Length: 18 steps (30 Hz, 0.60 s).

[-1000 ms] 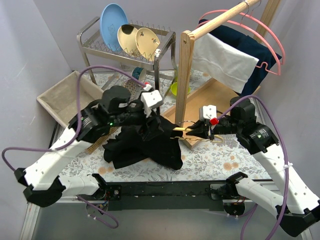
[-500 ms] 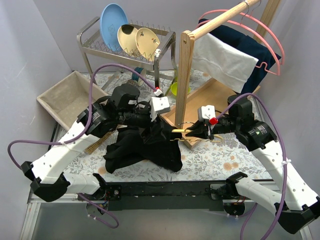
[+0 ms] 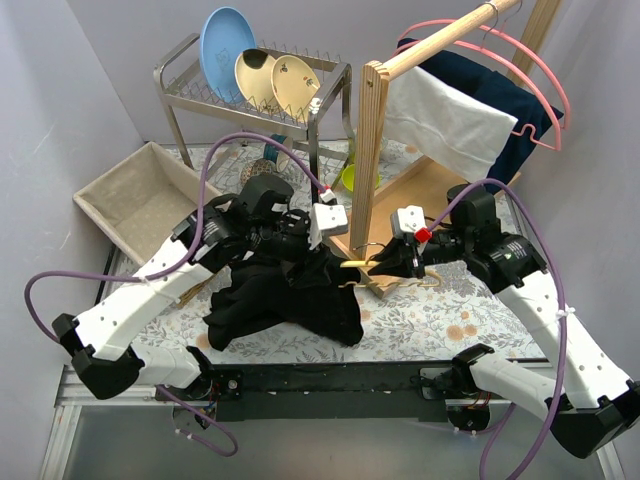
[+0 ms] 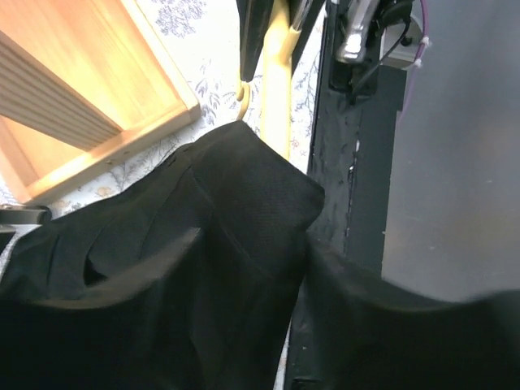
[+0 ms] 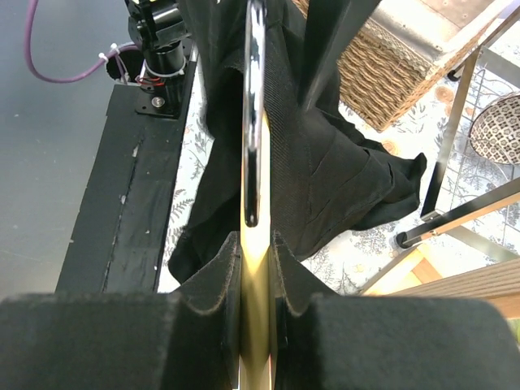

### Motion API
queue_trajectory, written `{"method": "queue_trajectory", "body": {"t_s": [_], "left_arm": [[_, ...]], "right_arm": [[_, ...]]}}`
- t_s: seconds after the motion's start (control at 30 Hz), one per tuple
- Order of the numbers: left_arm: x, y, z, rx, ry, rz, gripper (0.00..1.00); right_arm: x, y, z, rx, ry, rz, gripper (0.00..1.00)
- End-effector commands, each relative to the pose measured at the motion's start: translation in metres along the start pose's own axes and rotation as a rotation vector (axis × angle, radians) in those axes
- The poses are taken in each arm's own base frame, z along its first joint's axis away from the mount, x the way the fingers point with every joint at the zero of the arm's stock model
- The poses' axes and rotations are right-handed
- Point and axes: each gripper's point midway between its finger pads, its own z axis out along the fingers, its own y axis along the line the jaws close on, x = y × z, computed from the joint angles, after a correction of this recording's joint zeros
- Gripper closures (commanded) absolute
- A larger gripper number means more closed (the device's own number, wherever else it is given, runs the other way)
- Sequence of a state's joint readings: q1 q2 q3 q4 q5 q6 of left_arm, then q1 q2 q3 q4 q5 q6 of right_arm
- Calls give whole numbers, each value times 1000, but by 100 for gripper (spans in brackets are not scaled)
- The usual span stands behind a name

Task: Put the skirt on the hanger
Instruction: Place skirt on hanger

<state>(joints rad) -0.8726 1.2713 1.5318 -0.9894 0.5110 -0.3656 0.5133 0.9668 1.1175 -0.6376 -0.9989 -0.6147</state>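
The black skirt (image 3: 285, 295) lies bunched on the floral table in the top view, with my left gripper (image 3: 322, 228) closing around one edge. In the left wrist view the skirt (image 4: 203, 244) fills the space between my dark fingers, which are closing on its cloth. My right gripper (image 3: 388, 262) is shut on the pale wooden hanger (image 3: 357, 263), with the hanger's end against the skirt. In the right wrist view the hanger (image 5: 257, 244) is pinched edge-on at my right gripper (image 5: 257, 276). Its chrome hook (image 5: 253, 97) points toward the skirt (image 5: 325, 162).
A wooden tray (image 3: 435, 185) and a wooden clothes rail (image 3: 375, 140) with a white cloth, a dark garment and pink hangers stand at the back right. A dish rack (image 3: 250, 85) with plates is at the back. A wicker basket (image 3: 130, 195) is at the left.
My left gripper has moved right toward the hanger and is closing around the skirt's edge. My right gripper has stayed nearly in place with the hanger.
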Motion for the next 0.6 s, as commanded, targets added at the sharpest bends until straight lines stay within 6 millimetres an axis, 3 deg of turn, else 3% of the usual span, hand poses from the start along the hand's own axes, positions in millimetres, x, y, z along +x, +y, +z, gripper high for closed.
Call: {"method": "queue_trajectory", "body": {"t_s": [0.0, 0.07, 0.17, 0.3, 0.5, 0.57], "left_arm": [[-4, -6, 4, 50, -27, 8, 60], [-4, -8, 8, 66, -32, 0, 70], [-7, -12, 10, 93, -45, -23, 75], [-12, -17, 11, 120, -68, -51, 100], [-2, -22, 14, 130, -40, -137, 100], [10, -24, 15, 129, -19, -160, 82]], "right_arm": [[-39, 2, -3, -39, -101, -97, 99], [-39, 1, -1, -43, -104, -84, 99], [-38, -1, 1, -46, -106, -63, 99], [-32, -4, 3, -42, -99, -41, 99], [-32, -5, 2, -25, -93, -35, 99], [-33, -5, 2, -22, -94, -23, 99]]}}
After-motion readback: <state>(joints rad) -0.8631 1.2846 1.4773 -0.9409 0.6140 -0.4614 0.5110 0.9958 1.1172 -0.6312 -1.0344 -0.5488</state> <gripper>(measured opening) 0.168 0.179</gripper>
